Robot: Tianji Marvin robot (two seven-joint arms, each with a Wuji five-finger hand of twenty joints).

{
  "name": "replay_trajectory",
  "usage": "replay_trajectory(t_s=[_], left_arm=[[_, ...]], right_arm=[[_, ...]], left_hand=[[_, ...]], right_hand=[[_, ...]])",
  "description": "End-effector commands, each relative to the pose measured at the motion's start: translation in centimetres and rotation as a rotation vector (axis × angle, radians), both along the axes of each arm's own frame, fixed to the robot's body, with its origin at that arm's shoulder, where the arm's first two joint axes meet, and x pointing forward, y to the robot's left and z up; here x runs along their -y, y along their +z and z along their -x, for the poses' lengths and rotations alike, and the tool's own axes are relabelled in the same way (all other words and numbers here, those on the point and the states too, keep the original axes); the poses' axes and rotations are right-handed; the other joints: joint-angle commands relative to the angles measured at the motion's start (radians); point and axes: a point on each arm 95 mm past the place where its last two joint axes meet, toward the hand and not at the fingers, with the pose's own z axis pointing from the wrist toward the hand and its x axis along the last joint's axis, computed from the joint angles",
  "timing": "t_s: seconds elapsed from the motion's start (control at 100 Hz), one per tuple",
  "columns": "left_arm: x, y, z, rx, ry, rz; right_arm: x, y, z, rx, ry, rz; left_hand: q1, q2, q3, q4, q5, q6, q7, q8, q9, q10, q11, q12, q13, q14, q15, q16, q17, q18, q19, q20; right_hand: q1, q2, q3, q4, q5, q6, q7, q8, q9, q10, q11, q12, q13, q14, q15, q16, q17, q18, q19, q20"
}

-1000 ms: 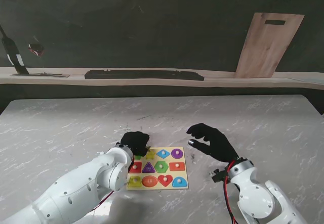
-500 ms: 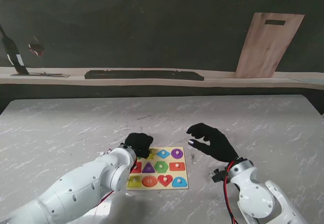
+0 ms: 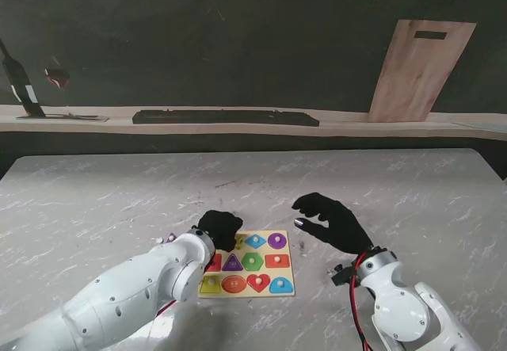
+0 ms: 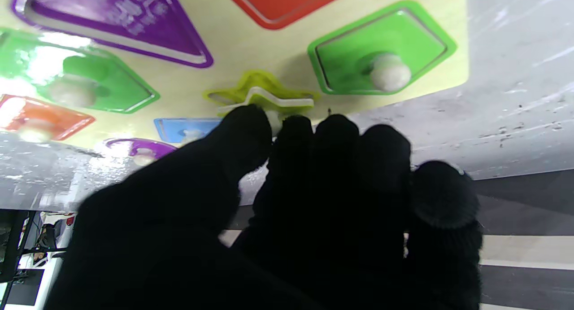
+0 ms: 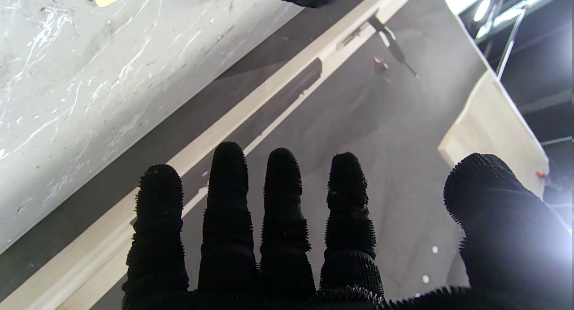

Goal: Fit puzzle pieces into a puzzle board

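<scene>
Landmark: puzzle board, a pale yellow square lying flat on the marble table, near the edge closest to me, about midway across.

Item 1. Left hand, black-gloved. Sits over the board's far left corner. In the left wrist view the thumb and fingers are drawn together, tips bunched at the white knob of the yellow star piece. The star lies tilted in its recess, one side raised, not seated flush. Whether the fingers truly clamp the knob or only touch it: cannot tell.

Item 2. Board contents, as far as visible: purple triangle, green pentagon with knob, a second green piece, red piece, orange piece, blue piece, purple circle. Row nearest me in the stand view: yellow piece, orange oval, red heart, blue half-round.

Item 3. Right hand, black-gloved. Held in the air to the right of the board, apart from it, palm sideways. Fingers spread and partly curled, thumb wide to one side; nothing in the grasp.

Item 4. Wooden panel, leaning upright against the dark wall, well beyond the board to the right.
</scene>
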Motion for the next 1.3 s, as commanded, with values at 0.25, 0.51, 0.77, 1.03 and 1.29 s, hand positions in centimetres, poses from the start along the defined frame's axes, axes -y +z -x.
replay_trajectory(t_s=[0.25, 0.51, 0.77, 1.03, 1.29], left_arm=[[-0.14, -0.06, 0.07, -0.005, -0.032, -0.028], [-0.5, 0.1, -0.06, 0.022, -0.06, -0.06], [-0.49, 0.08, -0.12, 0.027, -0.073, -0.072], [-0.31, -0.08, -0.02, 0.017, -0.084, -0.088], [-0.21, 0.05, -0.12, 0.016, -0.1, -0.116]], right_arm=[[-0.24, -0.08, 0.18, -0.001, 0.004, -0.002], [-0.26, -0.08, 0.21, -0.002, 0.005, -0.002], [-0.24, -0.08, 0.22, -0.001, 0.004, -0.001], [-0.22, -0.06, 0.2, 0.0, 0.004, -0.002], [-0.21, -0.05, 0.19, 0.0, 0.004, -0.002]], left_hand=[[0.008, 0.017, 0.026, 0.051, -0.031, -0.049, 0.06, 0.032, -0.029, 0.044, 0.023, 0.031, -0.019, -0.082, 0.02, 0.022, -0.034, 0.04, 0.011, 0.0], [0.01, 0.027, 0.019, 0.048, -0.044, -0.056, 0.061, 0.04, -0.041, 0.037, 0.017, 0.043, -0.034, -0.086, 0.012, 0.029, -0.045, 0.038, 0.001, -0.001], [0.01, 0.033, 0.011, 0.047, -0.048, -0.057, 0.062, 0.043, -0.045, 0.033, 0.014, 0.049, -0.037, -0.088, 0.01, 0.035, -0.048, 0.034, -0.002, 0.001], [0.005, 0.034, 0.007, 0.048, -0.047, -0.059, 0.061, 0.042, -0.043, 0.031, 0.013, 0.05, -0.036, -0.087, 0.009, 0.038, -0.049, 0.034, -0.003, 0.002], [0.003, 0.034, 0.009, 0.048, -0.041, -0.06, 0.061, 0.04, -0.039, 0.03, 0.014, 0.049, -0.033, -0.086, 0.01, 0.04, -0.048, 0.037, -0.003, 0.003]], right_hand=[[0.032, 0.024, -0.023, 0.014, 0.028, -0.013, 0.017, 0.007, 0.021, -0.021, 0.006, 0.01, 0.003, -0.022, 0.013, 0.005, -0.013, -0.013, 0.016, 0.01], [0.032, 0.025, -0.023, 0.014, 0.027, -0.014, 0.016, 0.007, 0.021, -0.022, 0.006, 0.01, 0.002, -0.022, 0.013, 0.005, -0.013, -0.013, 0.016, 0.01], [0.032, 0.025, -0.023, 0.014, 0.026, -0.014, 0.017, 0.007, 0.02, -0.021, 0.006, 0.01, 0.002, -0.022, 0.012, 0.005, -0.013, -0.013, 0.015, 0.01], [0.032, 0.025, -0.024, 0.014, 0.026, -0.013, 0.016, 0.007, 0.021, -0.021, 0.006, 0.01, 0.002, -0.022, 0.013, 0.005, -0.012, -0.012, 0.016, 0.01], [0.032, 0.025, -0.023, 0.014, 0.026, -0.014, 0.017, 0.007, 0.02, -0.02, 0.006, 0.01, 0.002, -0.022, 0.012, 0.005, -0.013, -0.013, 0.015, 0.01]])
